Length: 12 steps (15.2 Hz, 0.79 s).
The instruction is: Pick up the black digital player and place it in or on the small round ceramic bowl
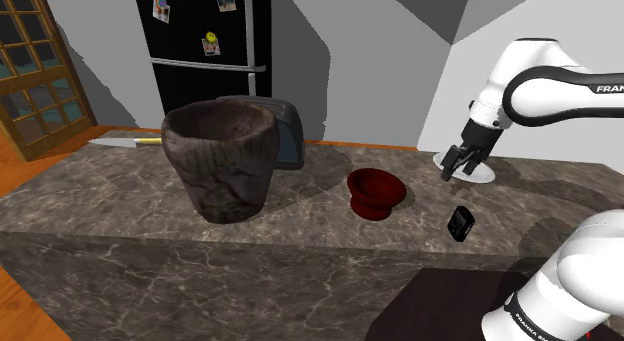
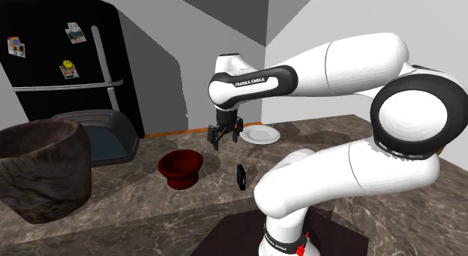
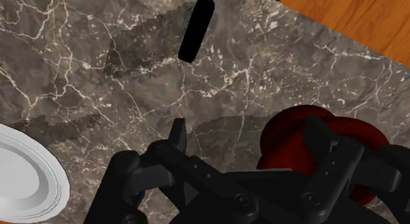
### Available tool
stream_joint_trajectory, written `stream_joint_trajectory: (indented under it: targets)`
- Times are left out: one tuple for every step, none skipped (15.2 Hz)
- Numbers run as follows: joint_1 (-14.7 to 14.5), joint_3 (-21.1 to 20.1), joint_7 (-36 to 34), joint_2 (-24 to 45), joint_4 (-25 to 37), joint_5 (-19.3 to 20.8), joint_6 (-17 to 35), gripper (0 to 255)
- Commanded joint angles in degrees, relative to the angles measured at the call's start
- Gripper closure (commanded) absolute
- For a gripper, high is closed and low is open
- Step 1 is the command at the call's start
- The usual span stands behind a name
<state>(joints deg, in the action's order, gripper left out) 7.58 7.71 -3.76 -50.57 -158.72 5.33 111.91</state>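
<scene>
Arm (image 2: 337,63): "FRANKA EMIKA", white letters on dark band (image 2: 259,82) of forearm, second exterior view. Shoulder view: same lettering cut at right edge, "FRAN" readable. Lettering on lower link near stand small but readable: "FRANKA EMIKA". Fridge (image 2: 52,104) magnets (image 2: 67,69): yellow smiley face, no readable words.

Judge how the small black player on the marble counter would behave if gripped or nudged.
The slim black rectangular player looks rigid, so it probably won't flex. It seems to stand on a narrow edge, so a nudge would likely topple it. Its smooth flat faces may slip unless the open black claw squeezes squarely.
</scene>
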Motion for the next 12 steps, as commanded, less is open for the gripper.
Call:
stream_joint_trajectory:
  targets:
    - [1.4,1.3,0.9,-0.5,-3.4,1.3,2.3,0]
    - [2.1,2.1,1.4,-0.5,-4.9,2.0,3.5,0]
    - [2.9,2.8,1.9,-0.3,-6.3,2.8,4.7,0]
    - [3.8,3.5,2.4,-0.1,-7.7,3.6,6.0,0]
    - [4.7,4.3,2.9,0.2,-9.1,4.4,7.4,0]
    - [5.6,5.1,3.5,0.6,-10.4,5.3,8.8,0]
    - [6.1,5.5,3.8,0.9,-11.0,5.7,9.6,0]
    - [6.1,5.7,3.8,1.5,-11.6,5.9,10.7,0]
    - [6.2,5.8,3.8,2.1,-12.1,6.0,11.8,0]
    - [6.2,6.0,3.7,2.7,-12.6,6.2,12.9,0]
    - [6.3,6.1,3.7,3.4,-13.1,6.4,14.0,0]
    - [6.3,6.3,3.7,4.1,-13.6,6.5,15.2,0]
